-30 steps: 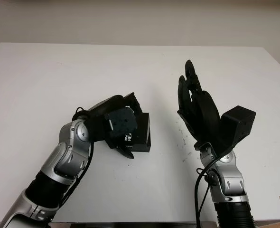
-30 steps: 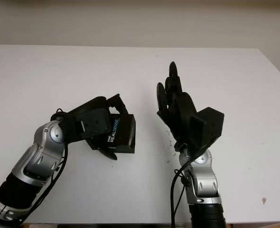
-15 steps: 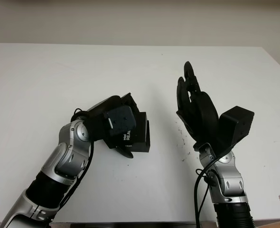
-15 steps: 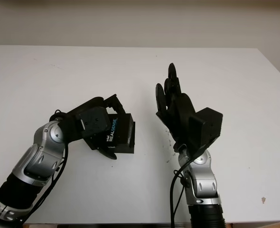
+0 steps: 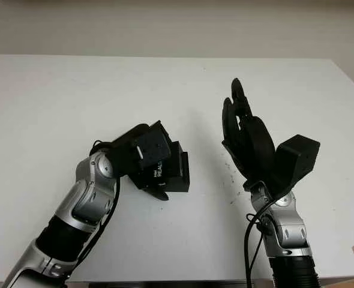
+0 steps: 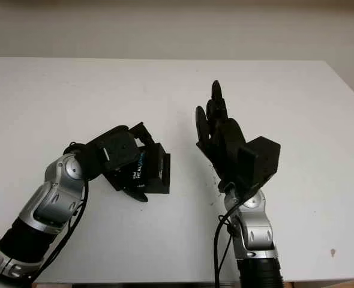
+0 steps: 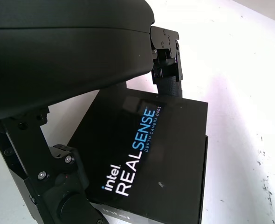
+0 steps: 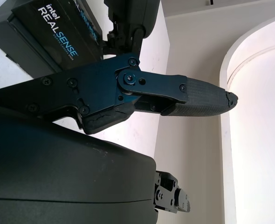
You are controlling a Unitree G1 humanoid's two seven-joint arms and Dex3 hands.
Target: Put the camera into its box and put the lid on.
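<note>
Left of the frame's centre, the left hand [image 5: 142, 157] grips the black box [image 5: 172, 171] on the table [image 5: 75, 90]. Right of centre, the right hand [image 5: 249, 141] is raised, open, well apart from it.

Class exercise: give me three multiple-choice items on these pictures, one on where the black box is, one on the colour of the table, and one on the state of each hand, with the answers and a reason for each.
1. Where does the black box sit?
A. On the table's far right corner
B. On the table, under the left hand
C. Held up by the right hand

2. What colour is the table?
A. White
B. Green
C. Dark brown

3. What is the state of the hands?
A. Both hold the box
B. The right hand grips the box
C. The left hand grips the box; the right hand is open, raised beside it

Answers: 1 B, the box lies on the table with the left hand's fingers around it. 2 A, the tabletop is plain white. 3 C, the right hand holds nothing.
</note>
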